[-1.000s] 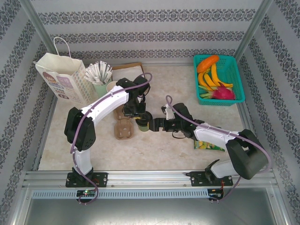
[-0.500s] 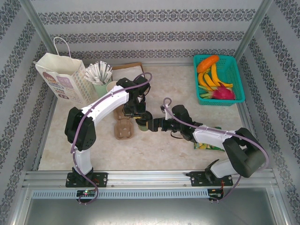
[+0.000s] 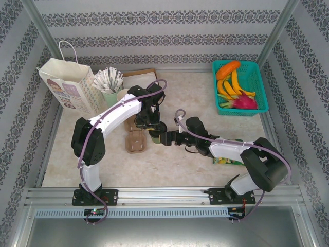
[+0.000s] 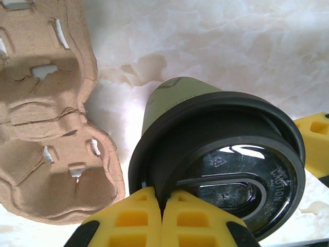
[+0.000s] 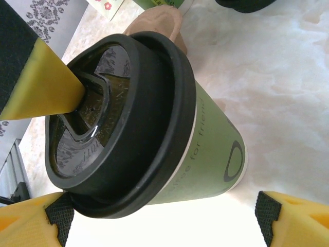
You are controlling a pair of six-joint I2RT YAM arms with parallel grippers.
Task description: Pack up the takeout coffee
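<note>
Just one takeout coffee [image 4: 216,149], one cardboard carrier [image 4: 46,128] beside.

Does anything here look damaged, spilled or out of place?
The cardboard cup carrier beside the coffee cup looks worn: its walls are creased and cracked. Nothing looks spilled, and the cup's black lid sits on it.

I work in a staged robot test booth. Silver aluminium frame posts [image 3: 38,31] hold flat grey-patterned wallpaper panels [image 3: 154,20]. I am bolted to a ribbed metal rail [image 3: 164,195], and the cream marble-look tabletop [image 3: 180,164] carries props like a teal plastic basket [image 3: 254,77] of bright fruit.
</note>
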